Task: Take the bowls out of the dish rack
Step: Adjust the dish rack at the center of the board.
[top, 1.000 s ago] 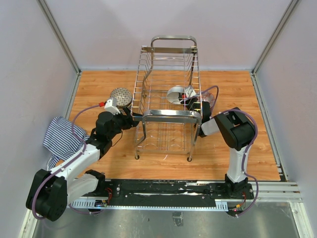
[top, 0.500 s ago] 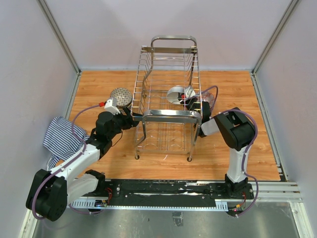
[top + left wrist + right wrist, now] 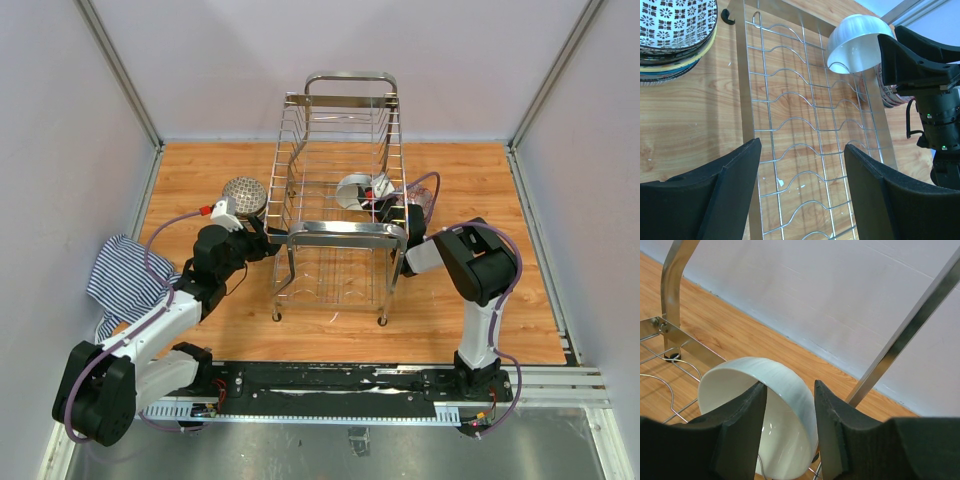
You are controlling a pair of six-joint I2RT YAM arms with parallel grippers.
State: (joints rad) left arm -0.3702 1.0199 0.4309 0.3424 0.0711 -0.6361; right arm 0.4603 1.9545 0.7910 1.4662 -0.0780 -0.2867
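Right gripper [image 3: 789,388]: its black fingers straddle the rim of the plain white glazed ceramic bowl [image 3: 782,375], one on either side of the wall. Whether they bear on it or merely flank it cannot be told. That bowl lies tipped on the wire floor of the large chrome wire-frame dish rack [image 3: 345,235], towards its right side.

Left gripper [image 3: 802,150]: jaws spread, nothing between them, poised over the rack's near end.

Out of the rack: a stack of dark patterned round bowls [image 3: 243,195] on the wooden table [image 3: 200,170] just left of it, and one patterned bowl [image 3: 428,200] just right, partly hidden.

Judgement: nearly complete, with only the white bowl left to lift out.
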